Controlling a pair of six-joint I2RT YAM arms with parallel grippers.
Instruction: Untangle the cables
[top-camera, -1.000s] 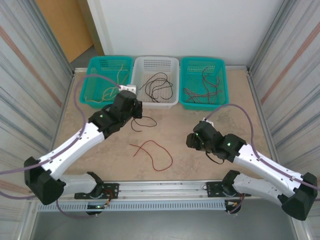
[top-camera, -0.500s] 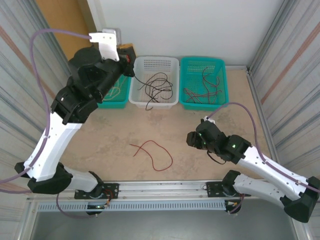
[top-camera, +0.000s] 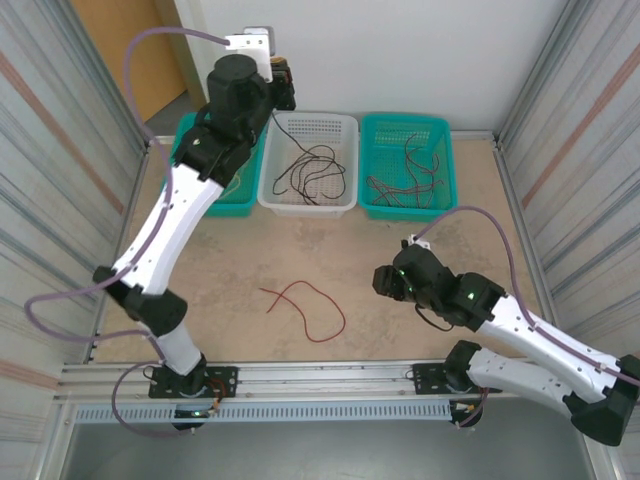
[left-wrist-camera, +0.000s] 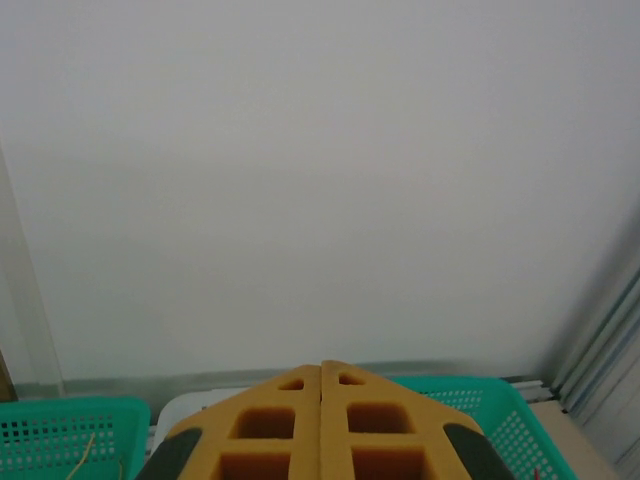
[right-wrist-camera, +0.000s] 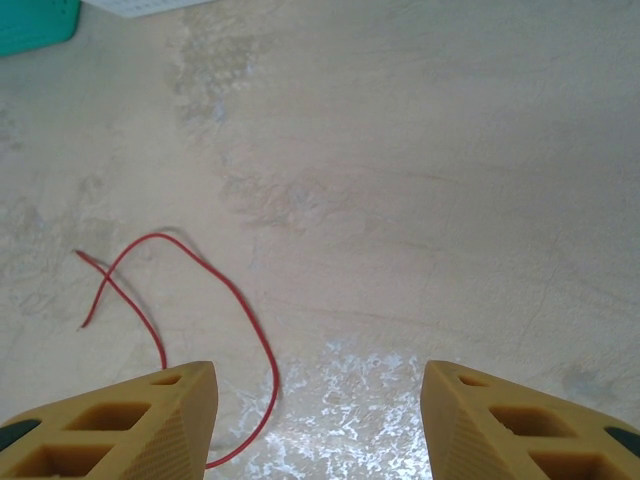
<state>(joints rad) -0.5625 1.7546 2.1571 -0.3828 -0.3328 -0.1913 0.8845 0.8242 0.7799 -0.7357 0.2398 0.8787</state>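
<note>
My left gripper (top-camera: 281, 85) is up at the far left, jaws pressed shut. Black cables (top-camera: 312, 172) lie in the white basket (top-camera: 346, 124). A red cable (top-camera: 304, 303) lies mid-table, and my right gripper (right-wrist-camera: 316, 388) hangs open near its right.

Bright, diffuse overhead light leaves only faint, soft shadows on the pale beige speckled surface (top-camera: 400, 330). At the top view's edges the corrugated metal side walls (top-camera: 60, 150) splay outward. A whitish glare patch sits low in the right wrist view. Focus is crisp throughout.
</note>
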